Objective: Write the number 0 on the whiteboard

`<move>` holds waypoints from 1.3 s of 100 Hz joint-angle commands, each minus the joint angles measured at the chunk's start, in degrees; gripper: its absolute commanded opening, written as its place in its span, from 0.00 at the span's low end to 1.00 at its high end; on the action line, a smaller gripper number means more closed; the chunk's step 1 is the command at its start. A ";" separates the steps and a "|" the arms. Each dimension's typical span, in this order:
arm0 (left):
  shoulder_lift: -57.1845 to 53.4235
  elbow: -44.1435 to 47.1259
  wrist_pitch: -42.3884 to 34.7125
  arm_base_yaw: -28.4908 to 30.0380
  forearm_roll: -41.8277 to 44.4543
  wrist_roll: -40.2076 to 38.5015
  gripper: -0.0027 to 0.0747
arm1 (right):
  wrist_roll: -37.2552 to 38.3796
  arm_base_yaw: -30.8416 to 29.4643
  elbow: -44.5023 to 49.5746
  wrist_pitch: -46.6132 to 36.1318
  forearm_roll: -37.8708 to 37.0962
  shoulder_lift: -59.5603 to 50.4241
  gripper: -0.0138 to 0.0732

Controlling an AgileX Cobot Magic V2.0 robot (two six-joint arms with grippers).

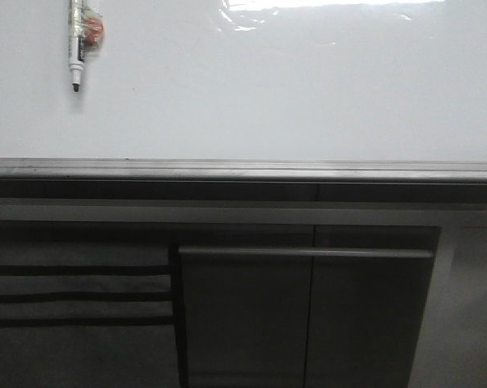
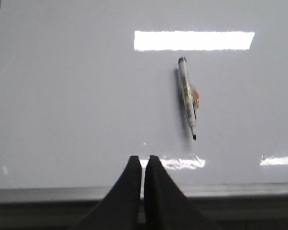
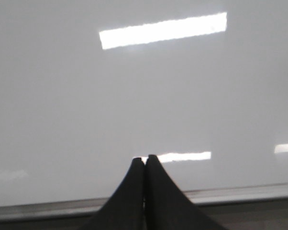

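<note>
From my seat far away, I see the whiteboard filling the top of the front view. It is big, white and shiny, with bright glare near its top edge. A grey metal ledge runs along its lower edge. Below that are dark grey cabinet panels.

A marker sits on the whiteboard near the upper left corner of the front view. It stands straight up and down with its dark tip pointing down. Something orange and clear is stuck around its middle. I cannot tell what holds it to the board.

I see no number 0 on the whiteboard in any view. The white part looks bare apart from the marker.

In the left wrist view, my left pincer has its two black fingers pressed almost together, with only a thin slit between them. It has hold of nothing. The marker shows ahead of it on the board, apart from the fingers.

In the right wrist view, my right pincer is also closed tight with nothing in it. It faces the plain white board and the ledge.

Neither arm shows in the front view.
</note>
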 commanded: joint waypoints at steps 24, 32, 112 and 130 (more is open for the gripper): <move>12.10 -20.81 15.26 -0.33 2.92 -0.16 0.01 | -5.72 0.03 -21.04 16.76 -0.62 14.53 0.07; 15.40 -23.75 17.00 -0.33 2.29 -0.16 0.01 | -5.85 0.03 -23.76 17.39 -0.62 18.23 0.07; 31.88 -24.89 8.87 -0.56 -4.82 -0.16 0.64 | -5.61 0.03 -24.74 20.46 5.45 28.23 0.48; 40.94 -30.67 8.96 -4.63 -5.31 -0.04 0.61 | -8.25 1.43 -24.74 20.71 8.60 29.95 0.48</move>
